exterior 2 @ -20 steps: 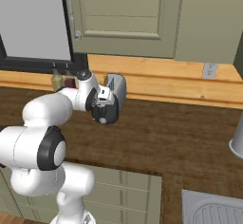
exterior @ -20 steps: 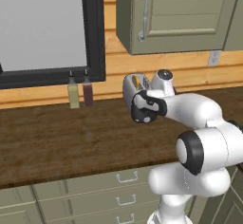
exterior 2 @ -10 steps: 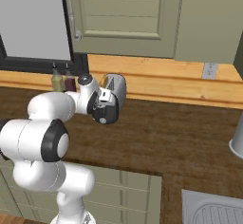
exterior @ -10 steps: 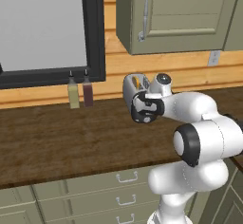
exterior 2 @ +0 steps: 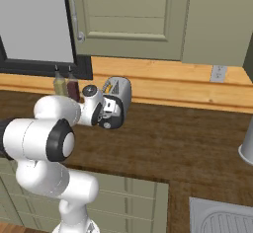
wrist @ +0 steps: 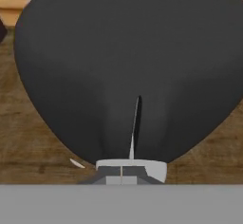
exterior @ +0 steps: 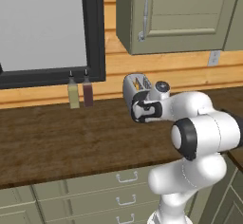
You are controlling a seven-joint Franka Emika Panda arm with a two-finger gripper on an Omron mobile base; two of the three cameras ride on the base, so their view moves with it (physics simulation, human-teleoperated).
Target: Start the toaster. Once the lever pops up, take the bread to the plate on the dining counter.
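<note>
Claw (wrist: 121, 170) pressed together at toaster's (exterior: 133, 88) black end (bread (exterior: 138, 83) in slot, left base view).

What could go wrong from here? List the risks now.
1. The gripper is shut and pressed close to the toaster at its black end panel. If its tips sit off the slot, a push may slide past it and leave the toaster unstarted.
2. The toaster stands free on the worktop, so a hard push might shove it towards the wall.
</note>
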